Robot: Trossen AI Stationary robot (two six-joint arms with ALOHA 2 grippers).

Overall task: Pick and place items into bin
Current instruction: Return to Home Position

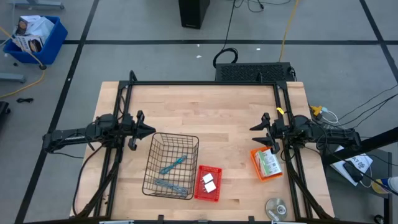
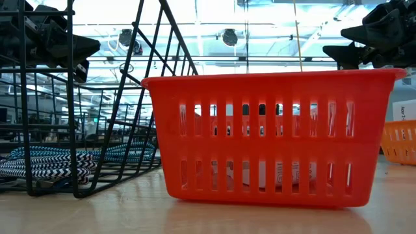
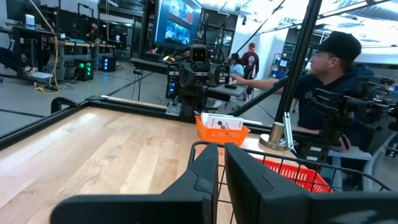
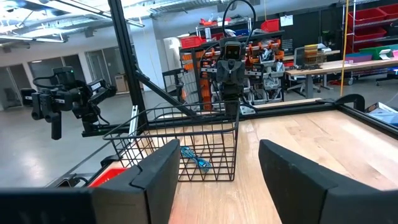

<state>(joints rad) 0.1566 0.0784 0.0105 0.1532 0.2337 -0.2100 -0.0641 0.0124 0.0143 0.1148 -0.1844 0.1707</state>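
Two bundled cords point(image 1: 174, 164) lie inside the black wire basket point(image 1: 174, 135), a teal one slanted across its middle, a black-and-white one along its near edge. Two white blocks point(image 1: 208, 182) sit side by side in the red basket point(image 1: 208, 168), which stands just beside the wire basket on its right. White cards point(image 1: 269, 163) with green print fill the orange basket point(image 1: 255, 160), further right and apart from the red one. All three baskets rest on the near half of the wooden table point(image 1: 205, 112). A silver disc point(image 1: 277, 207) lies on the table near its front right corner, outside every basket. Left gripper point(image 1: 153, 130): above the table just behind the wire basket's left corner, pointing inward, fingers pressed nearly together, holding nothing. Right gripper point(image 1: 252, 135): just behind the orange basket, pointing inward, fingers partly open, empty. The left wrist view shows a person point(image 3: 333, 68) in a cap beyond the table's right side.
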